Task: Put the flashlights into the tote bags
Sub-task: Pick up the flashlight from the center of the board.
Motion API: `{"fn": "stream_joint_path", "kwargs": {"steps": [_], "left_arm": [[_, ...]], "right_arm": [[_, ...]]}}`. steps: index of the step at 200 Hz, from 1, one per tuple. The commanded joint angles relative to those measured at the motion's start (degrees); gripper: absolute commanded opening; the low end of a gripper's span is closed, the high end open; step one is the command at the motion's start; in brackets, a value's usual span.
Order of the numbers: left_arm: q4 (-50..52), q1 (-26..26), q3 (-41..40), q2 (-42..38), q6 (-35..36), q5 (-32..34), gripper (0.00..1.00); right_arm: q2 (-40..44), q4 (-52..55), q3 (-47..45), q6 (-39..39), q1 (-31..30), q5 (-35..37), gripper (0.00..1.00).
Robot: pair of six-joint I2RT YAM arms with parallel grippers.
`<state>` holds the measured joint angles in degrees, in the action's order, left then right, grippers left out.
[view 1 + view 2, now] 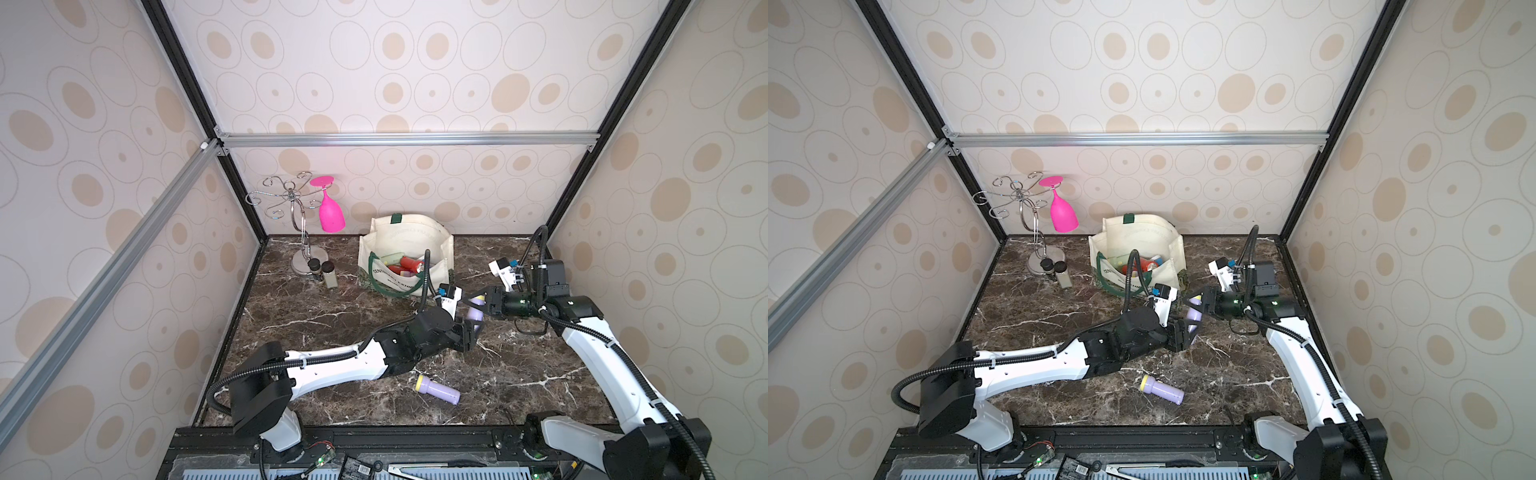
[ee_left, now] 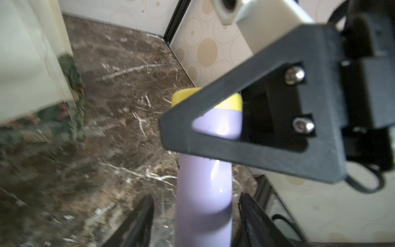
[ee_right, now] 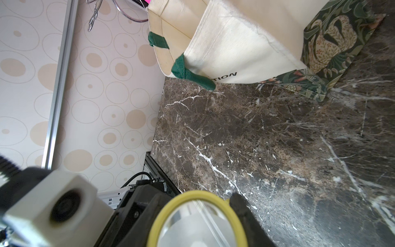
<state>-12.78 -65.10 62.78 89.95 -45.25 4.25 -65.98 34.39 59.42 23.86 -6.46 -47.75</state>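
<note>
Mid-air handover, centre right in both top views. Your right gripper [image 1: 478, 302] is clamped on the lilac plastic flashlight with a yellow head ring [image 1: 475, 314], just under the head. In the left wrist view its black finger [image 2: 235, 154] crosses the body there.

Your left gripper [image 1: 473, 332] is open. Its fingers [image 2: 141, 220] stand either side of the tail end with clear gaps, no contact.

The flashlight is off the dark marble table [image 1: 332, 324]. Its long axis runs up-down in the frame, with the yellow head at the upper end and the tail down between the left fingers.

The cream canvas tote bag with dark green handles [image 1: 409, 230] sits near, upper left of the right gripper. Its mouth is open and there are red flashlights [image 1: 409, 262] inside.

So the carry goes up-left. You likely need to clear the tail out of the left fingers first. Watch the left arm's black cable [image 1: 426, 274], which crosses in front of the bag's mouth.

A second lilac flashlight [image 1: 438, 390] lies flat at lower centre, head to the left, axis slanting down-right. It is just below the left forearm, so the left arm looks nearer for it.
</note>
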Motion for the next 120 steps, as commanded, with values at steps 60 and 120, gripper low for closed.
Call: {"fn": "stream_joint_path", "kwargs": {"steps": [60, 120], "left_arm": [[0.0, 0.0, -6.1, -8.5, 2.5, 1.1, 0.89], [4.3, -1.0, -11.9, -14.3, 1.8, 1.9, 0.9]], "right_arm": [[2.4, 5.4, 8.2, -2.6, -2.5, 8.8, 0.0], [-3.0, 5.7, 19.3, -1.8, -6.5, 14.5, 0.0]]}}
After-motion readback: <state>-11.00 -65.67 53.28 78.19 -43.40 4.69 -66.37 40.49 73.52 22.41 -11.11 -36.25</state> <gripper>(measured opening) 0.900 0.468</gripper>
